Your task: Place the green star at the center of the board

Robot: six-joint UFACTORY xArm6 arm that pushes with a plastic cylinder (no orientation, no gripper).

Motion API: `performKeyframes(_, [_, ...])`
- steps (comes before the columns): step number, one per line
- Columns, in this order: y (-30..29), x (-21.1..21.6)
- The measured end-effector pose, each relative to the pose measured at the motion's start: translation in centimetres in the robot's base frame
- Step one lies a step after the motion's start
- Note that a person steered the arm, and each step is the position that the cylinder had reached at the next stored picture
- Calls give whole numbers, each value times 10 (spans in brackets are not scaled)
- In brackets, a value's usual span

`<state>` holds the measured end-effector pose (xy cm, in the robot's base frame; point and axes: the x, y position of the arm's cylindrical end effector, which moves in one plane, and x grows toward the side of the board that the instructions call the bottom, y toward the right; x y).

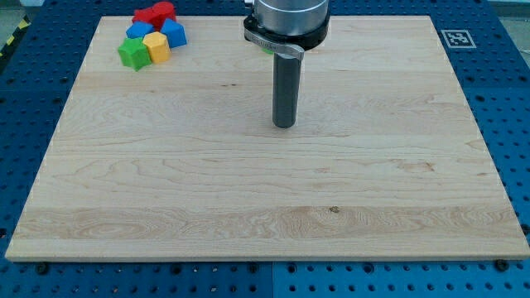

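The green star [132,55] lies near the board's top left corner, at the lower left of a tight cluster of blocks. Touching it on its right is a yellow block [156,46]. Above these sit a blue block [138,31], another blue block [174,32] and red blocks [155,13]. My tip [284,125] rests on the wooden board [265,199] near its middle, slightly toward the view's top, far to the right of and below the cluster, touching no block.
The board lies on a blue perforated table [33,91]. A black and white marker tag [456,38] sits at the board's top right corner. The arm's metal mount [286,21] hangs over the board's top middle.
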<state>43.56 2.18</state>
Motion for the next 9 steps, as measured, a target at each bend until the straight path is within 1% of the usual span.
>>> performKeyframes(1, [-1,0])
performKeyframes(2, [-49,-1])
performKeyframes(3, [-113,-2])
performKeyframes(5, [-281,-28])
performKeyframes(6, [-288,-37])
performKeyframes(7, [-270,-92])
performKeyframes(8, [-265,-130])
performKeyframes(9, [-265,-131])
